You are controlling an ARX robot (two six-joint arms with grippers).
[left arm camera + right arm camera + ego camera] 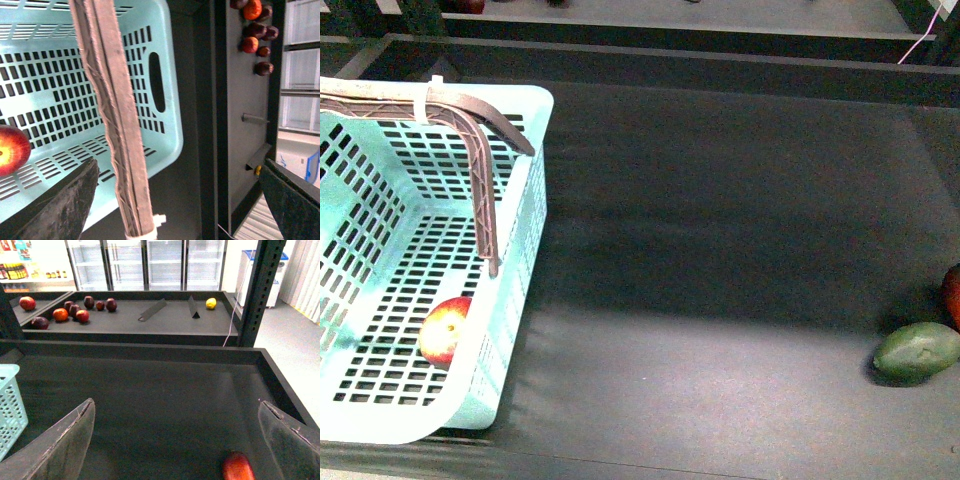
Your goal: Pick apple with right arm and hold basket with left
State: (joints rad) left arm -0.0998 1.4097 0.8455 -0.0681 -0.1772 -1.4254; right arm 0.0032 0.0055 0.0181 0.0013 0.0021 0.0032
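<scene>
**Apple already in the basket; both grippers spread wide**

Looks close to finished, judged from how things lie. Apple [446,330] resting on the slotted floor of the basket [525,215], near the corner closest to the robot and close by the right-hand wall; seen again in the left wrist view [9,149], red with a yellow patch. Pick and drop therefore apparently done. Right gripper [175,440] released, fingers splayed far apart, nothing between them, hovering over bare table [720,240]. Left gripper [180,205] likewise splayed, hanging over the basket wall with the brown handle [117,130] running between the fingers but not clamped; no firm hold on the basket visible, so that half seems not done or let go.

Plenty of free room across the middle of the dark table. Green fruit [917,350] and a red-orange fruit [952,295] lying near the far right edge, just beside one another, well apart from the basket. Raised rim [280,385] bounding the table on the right and at the back; worth minding on any wide swing. Basket handle raised and tilted over the interior, narrowing access from above on that side. Further shelf behind with more fruit [75,312], out of the working area.
</scene>
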